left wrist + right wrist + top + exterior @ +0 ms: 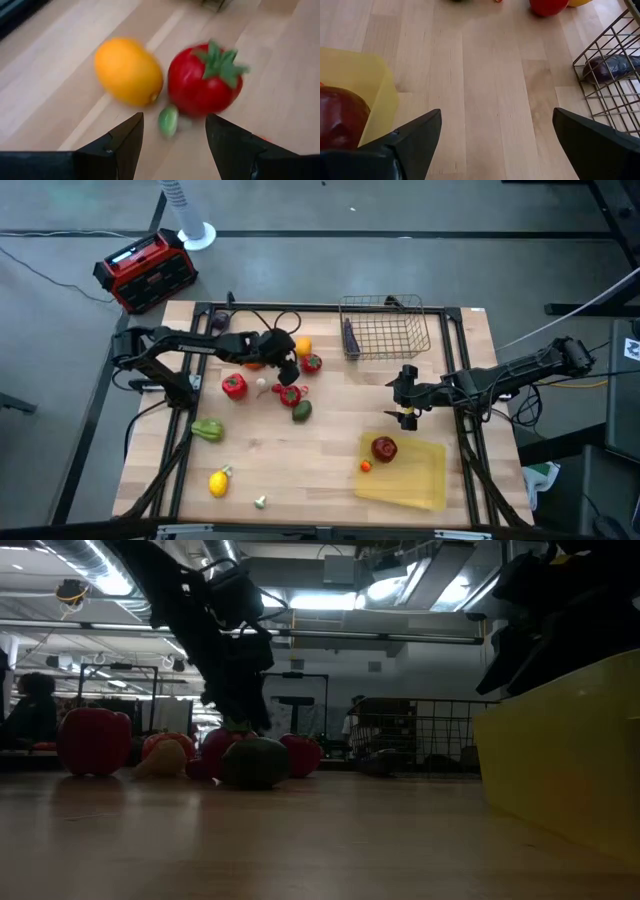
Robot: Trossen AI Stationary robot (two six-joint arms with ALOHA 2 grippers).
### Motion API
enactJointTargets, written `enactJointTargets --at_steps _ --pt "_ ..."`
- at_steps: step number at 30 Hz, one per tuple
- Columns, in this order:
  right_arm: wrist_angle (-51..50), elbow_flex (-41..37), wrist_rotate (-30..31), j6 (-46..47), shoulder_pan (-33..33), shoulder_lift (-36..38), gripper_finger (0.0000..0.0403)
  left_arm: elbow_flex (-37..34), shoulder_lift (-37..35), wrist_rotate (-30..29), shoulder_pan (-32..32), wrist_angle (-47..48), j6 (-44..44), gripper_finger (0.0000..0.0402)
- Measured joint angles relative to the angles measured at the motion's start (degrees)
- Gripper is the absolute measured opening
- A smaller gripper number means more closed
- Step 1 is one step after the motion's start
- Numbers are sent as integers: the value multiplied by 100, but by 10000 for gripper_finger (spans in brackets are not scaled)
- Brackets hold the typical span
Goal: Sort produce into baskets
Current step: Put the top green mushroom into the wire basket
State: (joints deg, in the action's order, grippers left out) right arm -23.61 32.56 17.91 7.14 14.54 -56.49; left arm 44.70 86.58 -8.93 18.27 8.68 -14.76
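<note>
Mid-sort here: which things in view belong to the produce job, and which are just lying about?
Job:
wire basket, eggplant inside
yellow tray, dark red apple on it
orange and red tomato ahead of the half-open left gripper
lemon, green pepper loose on the table
right gripper, open over bare wood

Lying about:
red-and-black box
white fan base
</note>
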Motion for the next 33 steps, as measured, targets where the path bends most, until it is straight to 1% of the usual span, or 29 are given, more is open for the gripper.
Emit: enactJointTargets --at_steps 10,21,23,26,33 --pt "24 0 0 0 -2 2 376 -41 788 -4 -53 -451 2 210" --pt "25 0 2 0 0 2 376 -39 1164 -36 -20 -594 13 210" --pt "28 0 2 0 0 2 376 -38 1206 -37 -19 -744 65 208" --pt "32 0 2 0 0 2 376 -38 1254 -37 -18 -840 142 192" --pt "31 0 1 0 0 2 376 -40 1235 -37 -18 -767 137 130"
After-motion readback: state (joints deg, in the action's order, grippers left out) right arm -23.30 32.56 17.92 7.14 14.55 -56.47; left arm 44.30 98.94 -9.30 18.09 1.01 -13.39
